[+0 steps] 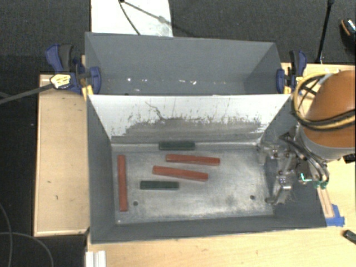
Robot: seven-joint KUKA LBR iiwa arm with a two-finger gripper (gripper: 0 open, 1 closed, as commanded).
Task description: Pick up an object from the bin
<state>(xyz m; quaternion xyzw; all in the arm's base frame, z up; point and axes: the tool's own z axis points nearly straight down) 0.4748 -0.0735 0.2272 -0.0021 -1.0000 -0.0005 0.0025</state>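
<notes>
My gripper (276, 191) hangs at the right end of the bin, close to the right wall, with nothing visible between its fingers. The nearest loose things lie to its left: a long red-brown bar (192, 159) and a second red-brown bar (180, 173) just below it, both roughly level across the bin floor. A short dark green bar (159, 185) lies further left, below those two. None of them touches the gripper.
Another dark green bar (177, 146) lies along the back wall. A red-brown bar (122, 182) lies lengthwise by the left wall. The arm with its orange cover and cables leans in over the right rim. Bare floor spans the bin's right third.
</notes>
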